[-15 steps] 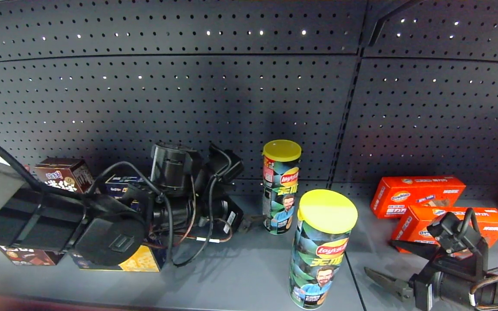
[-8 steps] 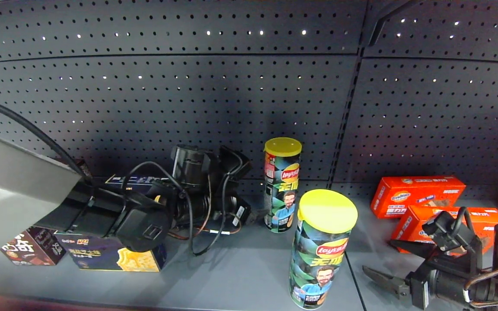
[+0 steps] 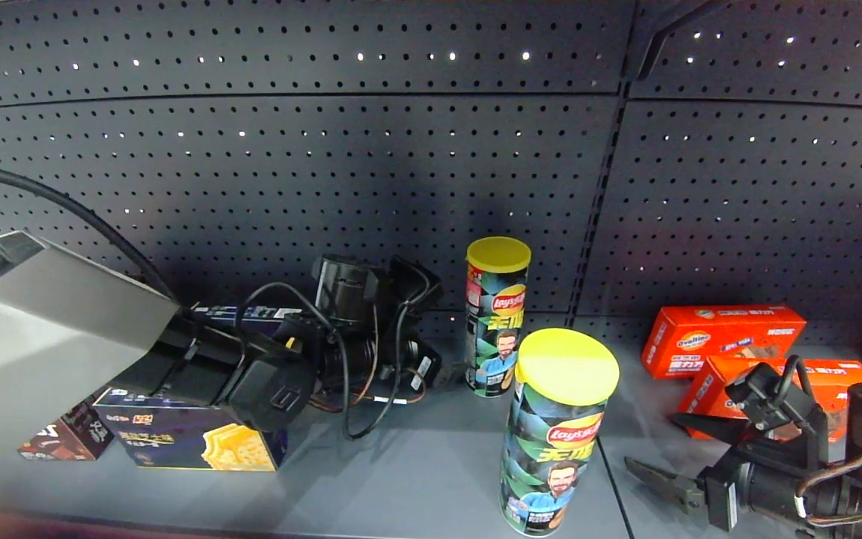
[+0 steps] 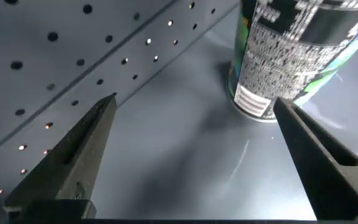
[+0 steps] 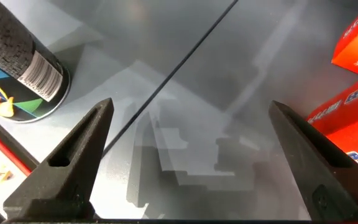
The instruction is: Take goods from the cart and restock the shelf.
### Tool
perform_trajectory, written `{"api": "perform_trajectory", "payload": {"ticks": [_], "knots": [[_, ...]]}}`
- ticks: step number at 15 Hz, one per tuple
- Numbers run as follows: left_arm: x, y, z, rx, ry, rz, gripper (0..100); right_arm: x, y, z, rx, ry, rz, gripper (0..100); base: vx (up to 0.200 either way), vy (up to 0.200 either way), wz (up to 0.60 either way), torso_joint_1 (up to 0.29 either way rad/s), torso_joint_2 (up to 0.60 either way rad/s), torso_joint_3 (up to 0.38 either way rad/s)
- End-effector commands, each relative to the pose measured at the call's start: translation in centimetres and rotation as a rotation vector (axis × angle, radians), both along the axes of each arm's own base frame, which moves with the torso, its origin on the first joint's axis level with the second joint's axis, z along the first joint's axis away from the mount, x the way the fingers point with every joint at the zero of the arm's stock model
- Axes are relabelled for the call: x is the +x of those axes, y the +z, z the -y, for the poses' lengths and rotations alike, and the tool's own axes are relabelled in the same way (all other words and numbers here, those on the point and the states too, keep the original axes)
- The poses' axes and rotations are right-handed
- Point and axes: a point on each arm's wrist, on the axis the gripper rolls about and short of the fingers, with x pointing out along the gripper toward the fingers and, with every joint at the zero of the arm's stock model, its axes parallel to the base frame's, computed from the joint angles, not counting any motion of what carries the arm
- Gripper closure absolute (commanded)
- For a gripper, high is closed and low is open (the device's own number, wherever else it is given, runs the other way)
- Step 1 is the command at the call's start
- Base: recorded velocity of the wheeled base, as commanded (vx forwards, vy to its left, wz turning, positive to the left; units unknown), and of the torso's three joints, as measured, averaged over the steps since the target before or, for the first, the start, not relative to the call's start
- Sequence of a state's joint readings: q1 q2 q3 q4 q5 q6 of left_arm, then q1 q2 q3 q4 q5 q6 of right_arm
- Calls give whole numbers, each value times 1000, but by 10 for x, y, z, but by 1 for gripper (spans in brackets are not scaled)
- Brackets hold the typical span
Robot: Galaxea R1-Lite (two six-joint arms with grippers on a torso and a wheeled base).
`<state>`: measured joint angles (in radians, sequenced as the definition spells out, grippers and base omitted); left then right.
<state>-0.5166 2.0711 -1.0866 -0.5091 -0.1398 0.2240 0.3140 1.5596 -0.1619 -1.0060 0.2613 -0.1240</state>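
Across the back of the bay runs a dark pegboard panel (image 3: 326, 150), and below it lies the grey shelf (image 3: 416, 479) that carries all the goods. On the robot's left, the left arm stretches low over the shelf toward the middle. Its left end effector (image 4: 194, 102) is spread wide and grips nothing. The rear chip can (image 3: 496, 322) stands upright just beyond one fingertip, close to the pegboard; whether they touch cannot be told. At the right front edge the right end effector (image 3: 655, 445) hovers just above the shelf, its fingers also wide apart and empty, between the front chip can (image 3: 558, 442) and two orange boxes (image 3: 723, 337). That front can, yellow-lidded like the rear one, stands upright near the shelf's front lip, nearer the camera than the rear can and apart from it. The orange boxes lie flat at the right, one before the other. A navy cracker box (image 3: 191, 442) lies under the left arm, with a small brown box (image 3: 64, 442) just beside it.
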Motion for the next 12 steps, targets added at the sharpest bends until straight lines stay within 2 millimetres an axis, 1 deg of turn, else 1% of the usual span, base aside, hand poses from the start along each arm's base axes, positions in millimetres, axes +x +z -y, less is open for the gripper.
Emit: {"api": "perform_trajectory", "payload": {"ticks": [1,2,4,5,7,9,10,12], "knots": [[-15,17,-8,-9,7,25,0,1,1,-3,2,17,8,0,0,0,0,0,0,0],[-25,25,-13,-14,5,34,0,-1,2,-8,2,41,12,0,0,0,0,0,0,0],[-39,38,-19,-25,1,55,0,-4,1,-15,0,82,6,0,0,0,0,0,0,0],[-48,48,-25,-29,6,70,0,-6,-1,-22,-5,119,-5,0,0,0,0,0,0,0],[-57,57,-32,-35,19,89,0,-4,-2,-31,-6,153,-7,0,0,0,0,0,0,0],[-61,59,-37,-38,28,93,0,2,-2,-37,-6,165,-6,0,0,0,0,0,0,0],[-64,60,-39,-38,29,93,0,11,-3,-45,-6,176,-6,0,0,0,0,0,0,0],[-65,61,-43,-38,40,95,0,19,-2,-55,-3,198,3,0,0,0,0,0,0,0]]}}
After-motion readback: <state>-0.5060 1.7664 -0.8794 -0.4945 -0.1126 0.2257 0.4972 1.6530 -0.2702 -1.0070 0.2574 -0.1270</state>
